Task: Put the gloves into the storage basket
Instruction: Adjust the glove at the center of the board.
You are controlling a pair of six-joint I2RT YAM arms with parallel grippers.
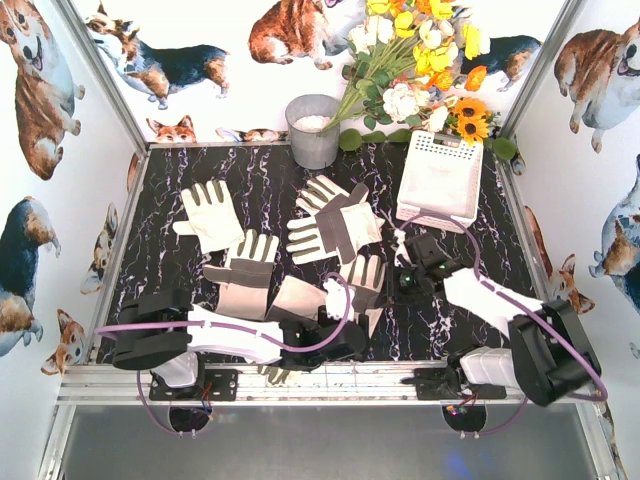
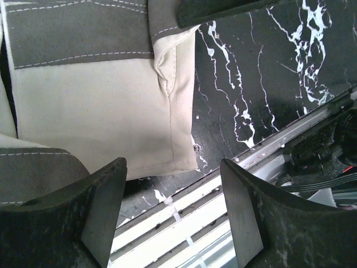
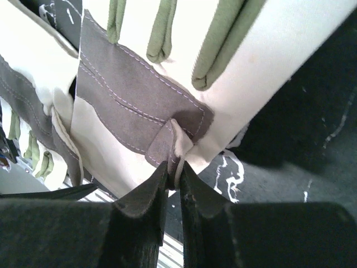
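Several cream-white gloves with grey-brown patches lie spread over the black marble table (image 1: pixel 180 270); one is at the back left (image 1: pixel 210 215) and a pair sits in the middle (image 1: pixel 335 220). The white storage basket (image 1: pixel 440 180) stands at the back right. My right gripper (image 1: pixel 395 280) (image 3: pixel 177 164) is shut on the folded edge of a glove (image 3: pixel 139 111) (image 1: pixel 365 285) by its grey-brown patch. My left gripper (image 1: pixel 340 345) (image 2: pixel 173 167) is open near the table's front edge, just short of another glove's cuff (image 2: pixel 100 111), and there is nothing between its fingers.
A grey metal bucket (image 1: pixel 313 130) stands at the back centre, with a bunch of flowers (image 1: pixel 420 60) beside it. The metal rail (image 1: pixel 330 380) runs along the near edge, right under my left gripper. Walls close in on both sides.
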